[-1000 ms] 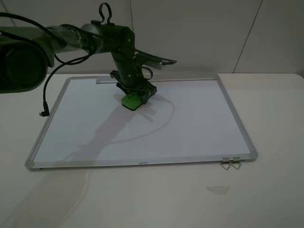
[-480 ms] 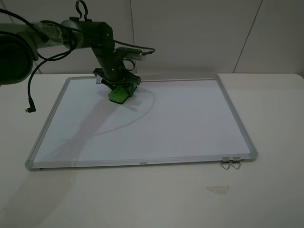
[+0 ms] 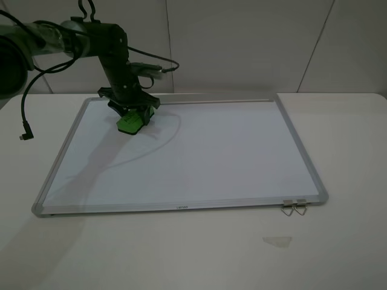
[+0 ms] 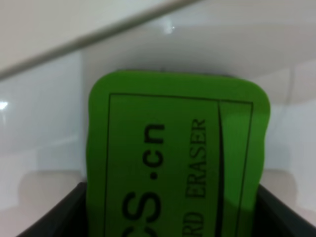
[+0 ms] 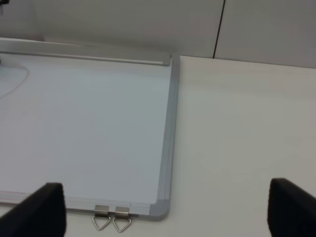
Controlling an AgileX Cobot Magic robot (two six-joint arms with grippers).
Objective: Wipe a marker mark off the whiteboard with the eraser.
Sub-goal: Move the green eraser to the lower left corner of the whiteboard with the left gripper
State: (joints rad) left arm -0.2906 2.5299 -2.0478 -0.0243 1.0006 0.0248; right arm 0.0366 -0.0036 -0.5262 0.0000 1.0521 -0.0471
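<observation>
Clamping the fingers of my left gripper on the long sides of the small bright green rounded block eraser, at the board's 11 o'clock corner. Handling, judged: light, stiff, top likely slick; side hold suits. Large white whiteboard, silver-grey metal frame: no black marker mark visible. My right gripper, fingers apart, empty, raised well back from the 5 o'clock corner with its two metal clips.

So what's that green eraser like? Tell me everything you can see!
The eraser is a bright green block with rounded corners. Its top has a thin black outline and black print; ".cn" and "ERASER" can be read. The left gripper is shut on its sides and holds it at the far left corner of the whiteboard. Its underside is hidden, so I cannot tell if it touches.
</observation>
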